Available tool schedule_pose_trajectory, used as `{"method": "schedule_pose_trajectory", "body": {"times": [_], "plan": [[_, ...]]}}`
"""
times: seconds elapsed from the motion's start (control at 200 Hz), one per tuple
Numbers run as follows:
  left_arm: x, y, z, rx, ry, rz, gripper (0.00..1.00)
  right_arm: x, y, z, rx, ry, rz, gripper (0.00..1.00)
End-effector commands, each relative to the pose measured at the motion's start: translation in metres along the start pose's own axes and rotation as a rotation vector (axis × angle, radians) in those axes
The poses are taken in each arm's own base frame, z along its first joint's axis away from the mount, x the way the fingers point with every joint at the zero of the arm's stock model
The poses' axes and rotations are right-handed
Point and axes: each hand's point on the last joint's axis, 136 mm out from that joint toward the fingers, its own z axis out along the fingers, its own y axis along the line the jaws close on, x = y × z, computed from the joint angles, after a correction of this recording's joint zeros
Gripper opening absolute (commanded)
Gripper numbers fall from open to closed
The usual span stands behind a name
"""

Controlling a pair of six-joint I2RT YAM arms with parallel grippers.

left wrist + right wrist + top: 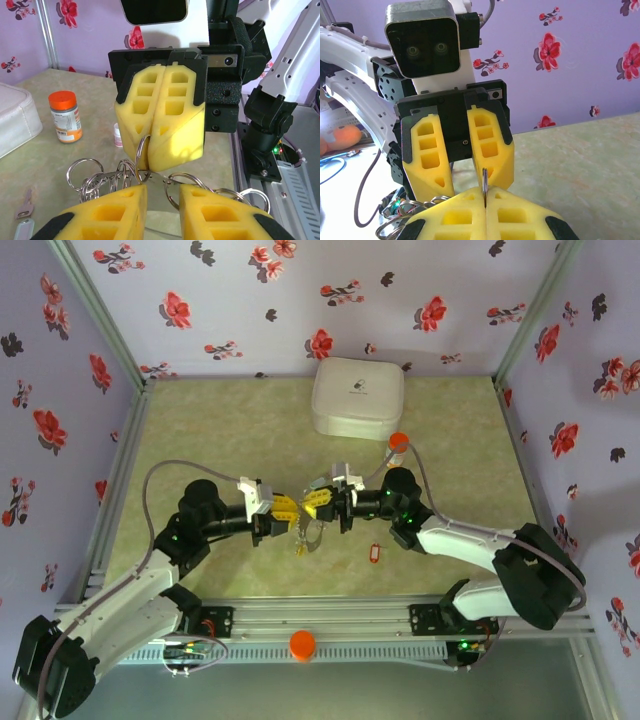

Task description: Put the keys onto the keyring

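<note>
Yellow right gripper [485, 197]: pinching the keyring [137, 159] edge-on.
Left gripper [162, 192]: fingers slightly apart, hold unclear.
Risk: thin ring could twist free under a sideways pull; red key [375, 553] lies loose at four o'clock.

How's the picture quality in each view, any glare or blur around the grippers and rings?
Top external view: flat, even light, but the silvery rings are too small to resolve. Left wrist view: a bright patch on the right gripper, the left gripper slightly soft at the bottom. Right wrist view: ring edge crisp, background beside the arm blurred.
</note>
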Motion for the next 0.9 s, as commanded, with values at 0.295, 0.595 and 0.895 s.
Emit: {"method": "schedule_pose_trajectory", "body": {"times": [0.295, 0.595, 0.895], "plan": [[-0.007, 0.008, 0.000, -0.028, -0.015, 0.006, 0.19, -0.002, 0.020, 0.004, -0.098, 0.010, -0.039, 0.00], [-0.002, 0.006, 0.000, 0.002, 0.009, -0.025, 0.14, 0.005, 0.019, 0.001, -0.061, 0.056, -0.083, 0.00], [-0.009, -0.001, 0.003, 0.067, -0.019, -0.039, 0.13, 0.001, 0.019, 0.008, -0.077, 0.036, -0.096, 0.00]]}}
